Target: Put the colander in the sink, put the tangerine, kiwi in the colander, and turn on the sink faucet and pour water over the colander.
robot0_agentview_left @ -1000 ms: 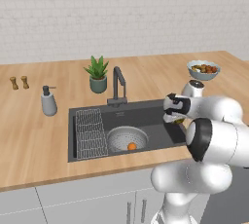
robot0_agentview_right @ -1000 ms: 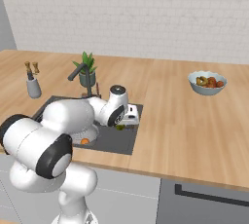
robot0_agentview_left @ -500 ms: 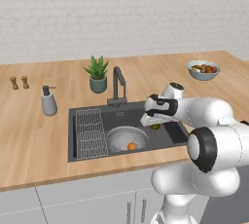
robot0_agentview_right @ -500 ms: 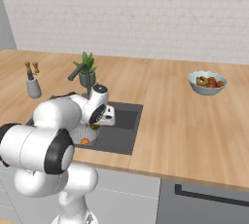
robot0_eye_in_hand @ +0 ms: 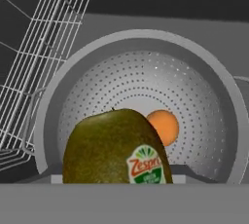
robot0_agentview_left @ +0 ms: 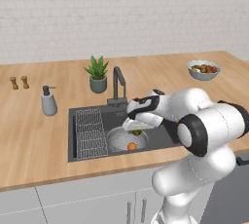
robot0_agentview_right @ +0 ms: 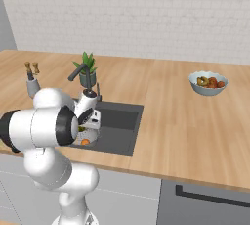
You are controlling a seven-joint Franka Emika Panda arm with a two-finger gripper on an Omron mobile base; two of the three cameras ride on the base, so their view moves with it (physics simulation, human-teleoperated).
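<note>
Over the colander (robot0_eye_in_hand: 141,72), the gripper (robot0_agentview_left: 136,129), which a second ago hung off the sink's (robot0_agentview_left: 160,138) right side, grips the kiwi (robot0_eye_in_hand: 116,147); its sticker reads "Zespri". Beyond, the tangerine (robot0_eye_in_hand: 164,126) lies inside the colander.

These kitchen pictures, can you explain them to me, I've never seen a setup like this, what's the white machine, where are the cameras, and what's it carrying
The white machine is a robot arm in a computer-rendered kitchen. Two pictures come from cameras on its base, behind it to the left and right. The third looks out from its hand. The arm reaches over the sink, its tool shut on the kiwi, a brown fruit with a sticker. Directly below sits the colander, a holed metal bowl, with the tangerine already inside. Beside it is a wire rack. On the counter stand the faucet, a soap dispenser, a potted plant and a fruit bowl.
</note>
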